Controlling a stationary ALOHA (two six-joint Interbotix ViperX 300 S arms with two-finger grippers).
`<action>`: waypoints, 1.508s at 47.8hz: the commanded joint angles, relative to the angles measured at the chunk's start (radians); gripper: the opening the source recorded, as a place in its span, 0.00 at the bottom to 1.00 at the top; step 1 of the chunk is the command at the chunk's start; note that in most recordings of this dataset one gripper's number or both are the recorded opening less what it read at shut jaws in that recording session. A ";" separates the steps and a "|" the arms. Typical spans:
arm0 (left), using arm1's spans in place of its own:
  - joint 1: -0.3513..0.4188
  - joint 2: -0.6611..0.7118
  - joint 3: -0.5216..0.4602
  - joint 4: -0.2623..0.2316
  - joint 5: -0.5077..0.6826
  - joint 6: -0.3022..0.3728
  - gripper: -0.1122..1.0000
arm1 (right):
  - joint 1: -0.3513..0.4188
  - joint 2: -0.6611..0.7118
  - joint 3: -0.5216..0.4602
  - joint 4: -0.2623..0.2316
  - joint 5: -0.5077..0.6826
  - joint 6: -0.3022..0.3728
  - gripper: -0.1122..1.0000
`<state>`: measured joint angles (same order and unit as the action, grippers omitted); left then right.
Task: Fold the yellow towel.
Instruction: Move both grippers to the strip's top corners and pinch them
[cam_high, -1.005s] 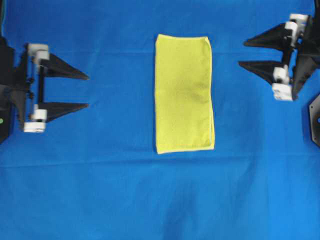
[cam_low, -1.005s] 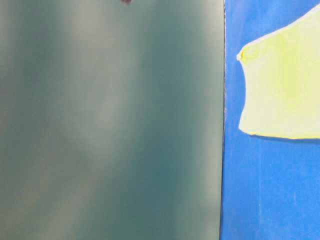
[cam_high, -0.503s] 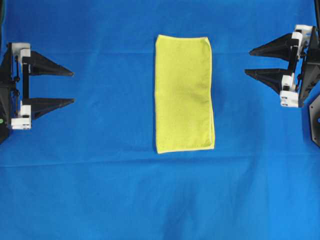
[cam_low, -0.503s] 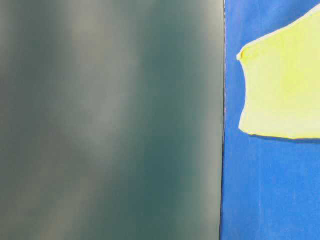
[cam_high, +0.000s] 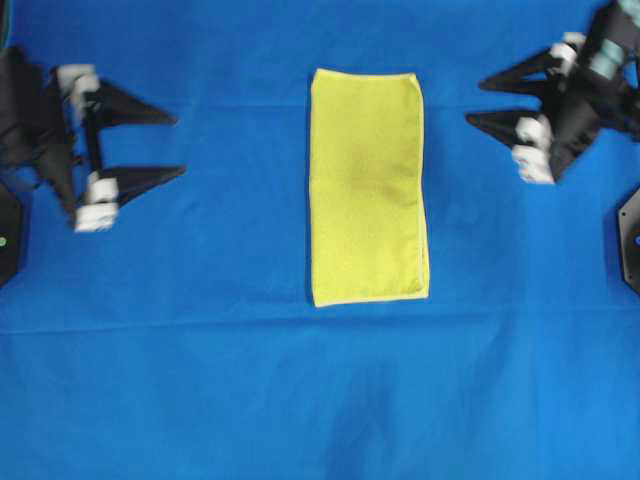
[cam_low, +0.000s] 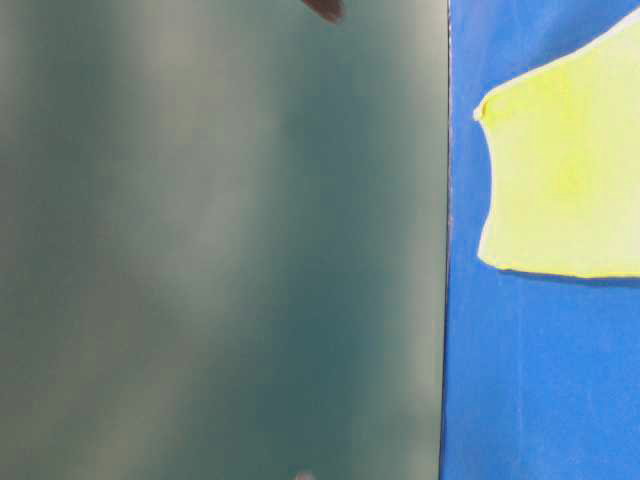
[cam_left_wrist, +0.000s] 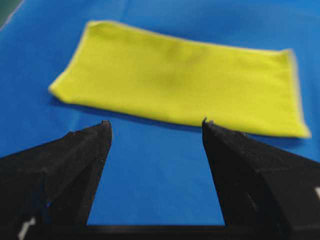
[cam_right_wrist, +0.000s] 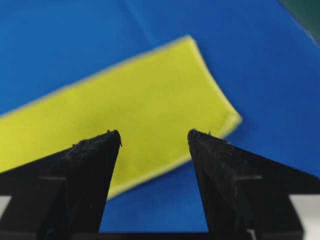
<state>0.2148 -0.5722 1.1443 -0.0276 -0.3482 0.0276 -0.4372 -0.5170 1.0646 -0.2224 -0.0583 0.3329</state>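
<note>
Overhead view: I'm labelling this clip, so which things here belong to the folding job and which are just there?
Part of the job:
- yellow towel, lying flat as a doubled rectangle
- left hand, open, clear of the towel
- right hand, open, clear of the towel

Just there:
- blue table cover
- dark bracket at the right edge

No text, label, brand, number or sign can be read in any view.
</note>
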 joint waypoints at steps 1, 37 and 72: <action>0.048 0.118 -0.075 -0.002 -0.023 -0.002 0.73 | -0.026 0.086 -0.063 -0.003 0.003 -0.005 0.65; 0.244 0.871 -0.569 -0.002 -0.057 0.015 0.73 | -0.153 0.641 -0.337 -0.106 0.014 -0.011 0.65; 0.250 0.969 -0.660 0.002 0.012 0.084 0.13 | -0.158 0.667 -0.330 -0.098 -0.014 0.005 0.13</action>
<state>0.4633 0.4142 0.5016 -0.0261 -0.3375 0.1104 -0.5921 0.1611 0.7409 -0.3252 -0.0690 0.3359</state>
